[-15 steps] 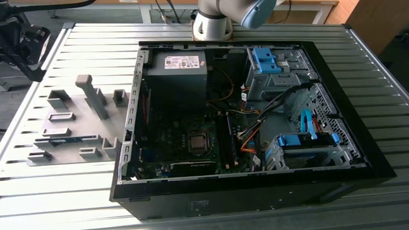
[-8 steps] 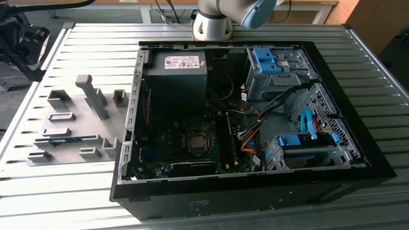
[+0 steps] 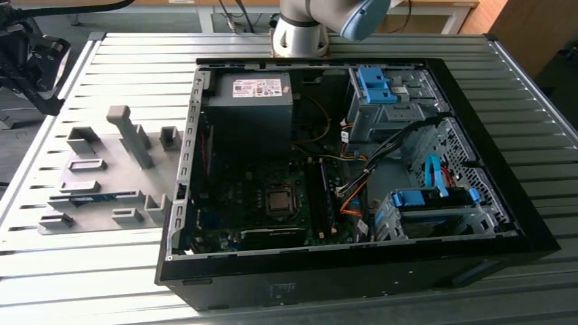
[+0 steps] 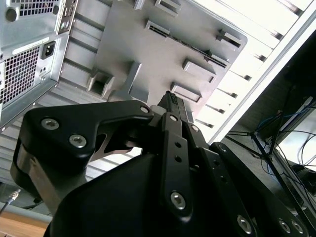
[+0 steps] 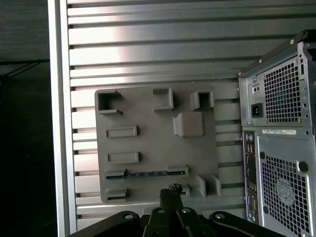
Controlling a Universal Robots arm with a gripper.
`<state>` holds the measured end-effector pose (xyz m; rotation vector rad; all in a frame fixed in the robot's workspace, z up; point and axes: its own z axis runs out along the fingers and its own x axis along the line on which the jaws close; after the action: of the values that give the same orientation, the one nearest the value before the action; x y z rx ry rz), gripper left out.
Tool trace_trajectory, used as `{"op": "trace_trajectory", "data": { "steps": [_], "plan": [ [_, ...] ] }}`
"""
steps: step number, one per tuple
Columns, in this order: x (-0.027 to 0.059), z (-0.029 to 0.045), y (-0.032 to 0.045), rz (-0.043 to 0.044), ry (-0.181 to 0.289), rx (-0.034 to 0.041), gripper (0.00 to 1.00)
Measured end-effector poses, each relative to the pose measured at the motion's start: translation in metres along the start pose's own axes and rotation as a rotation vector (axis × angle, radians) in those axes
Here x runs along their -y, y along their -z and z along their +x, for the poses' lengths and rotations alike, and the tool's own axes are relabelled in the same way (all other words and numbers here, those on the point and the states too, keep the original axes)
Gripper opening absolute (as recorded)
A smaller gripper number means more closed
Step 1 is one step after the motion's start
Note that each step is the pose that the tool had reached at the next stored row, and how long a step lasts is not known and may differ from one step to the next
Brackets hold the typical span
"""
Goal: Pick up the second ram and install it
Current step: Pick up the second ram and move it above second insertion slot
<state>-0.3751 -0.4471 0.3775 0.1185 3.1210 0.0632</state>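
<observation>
The second ram (image 5: 147,173) sits edge-on in a slot of the grey holder plate (image 5: 148,148), and its chips are hard to make out. My claw (image 5: 170,191) is cut off at the frame edge. Count: one ram on the plate, one open computer case (image 3: 361,281) beside it. My claw is clenched, fingers pressed together, gripping nothing, pointed at the plate near the ram
</observation>
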Motion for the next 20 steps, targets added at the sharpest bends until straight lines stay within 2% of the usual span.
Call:
{"op": "trace_trajectory", "data": {
  "steps": [2,9,20],
  "plan": [
    [0.0,0.0001,-0.0001,-0.0001,0.006,-0.0003,0.11],
    [0.0003,0.0012,-0.0006,-0.0016,0.099,-0.004,0.11],
    [0.001,0.0041,-0.0014,-0.0032,0.202,-0.0084,0.11]
  ]
}}
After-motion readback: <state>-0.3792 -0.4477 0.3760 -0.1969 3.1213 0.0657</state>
